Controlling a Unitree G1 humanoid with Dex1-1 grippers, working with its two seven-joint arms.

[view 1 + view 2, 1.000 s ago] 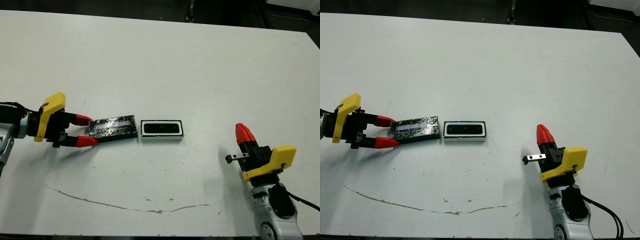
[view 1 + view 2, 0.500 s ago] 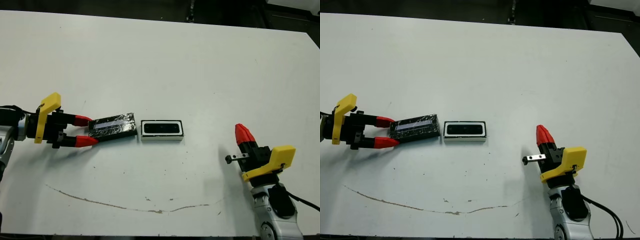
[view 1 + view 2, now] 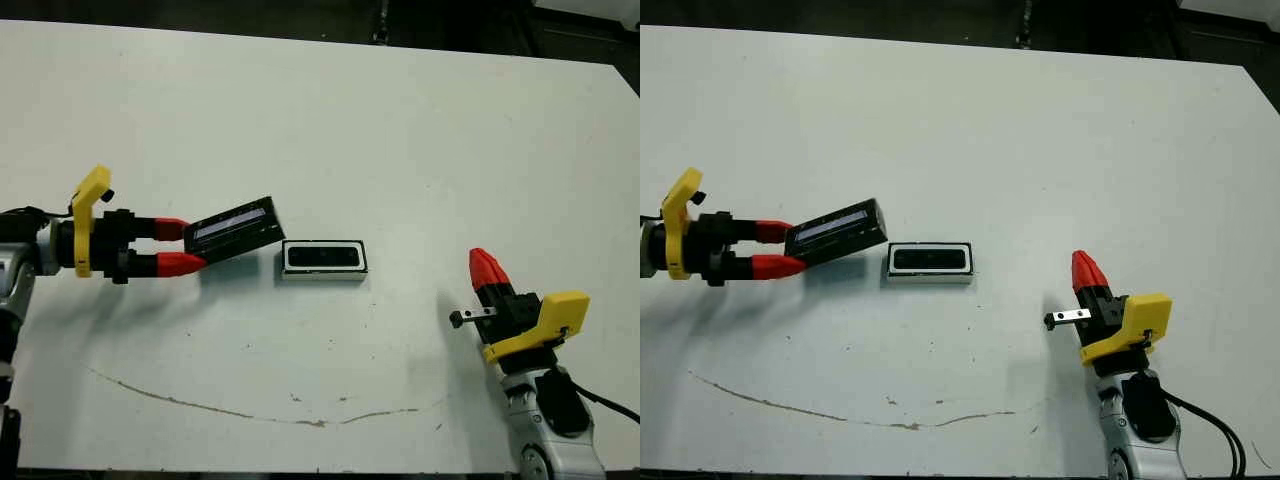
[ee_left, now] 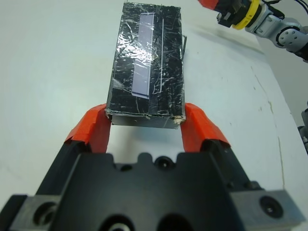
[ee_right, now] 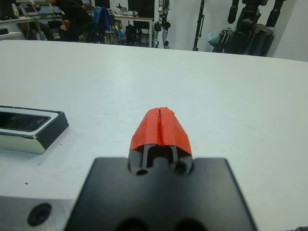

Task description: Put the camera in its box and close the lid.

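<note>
Now lid (image 3: 237, 229), tilted, clears box (image 3: 323, 260) edge.

lid (image 4: 147, 62): no words or numbers could be read; its pale stripe looked blank.
box (image 3: 323, 260): white walls carried no print.
camera (image 3: 322, 257): dark face showed no readable marking, though it was small in view, so perhaps fine print went unseen.
table (image 3: 400, 140): bore no lettering.
</note>
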